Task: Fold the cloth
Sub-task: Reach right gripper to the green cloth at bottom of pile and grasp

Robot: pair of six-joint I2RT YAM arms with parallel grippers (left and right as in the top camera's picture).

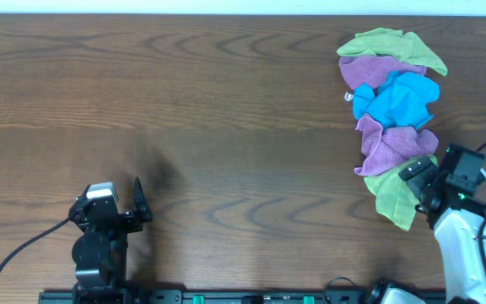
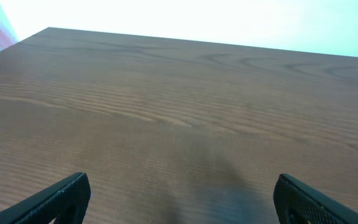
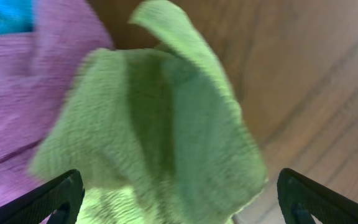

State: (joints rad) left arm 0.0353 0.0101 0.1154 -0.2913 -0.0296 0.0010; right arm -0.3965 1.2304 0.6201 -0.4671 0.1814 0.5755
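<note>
The green cloth point(image 1: 395, 201) lies crumpled at the near end of a row of cloths point(image 1: 391, 101). The row is on the right side of the worktop point(image 1: 184, 101). It touches a purple cloth point(image 1: 391, 148) just behind it. I think it is soft, light and floppy, so it will sag and bunch up when lifted. It will not slip much, because it looks fuzzy. The best place to grab looks like a loose corner or edge, like the flap sticking up in the right wrist view. The whole row runs from the far side toward the robot. The green cloth's long way goes about the same way, with a pointy end toward the robot.

The right claw point(image 1: 418, 181) is right over the green cloth, fingers wide apart and holding nothing. The left claw point(image 1: 112, 203) is far off over bare wood, fingers apart too.
</note>
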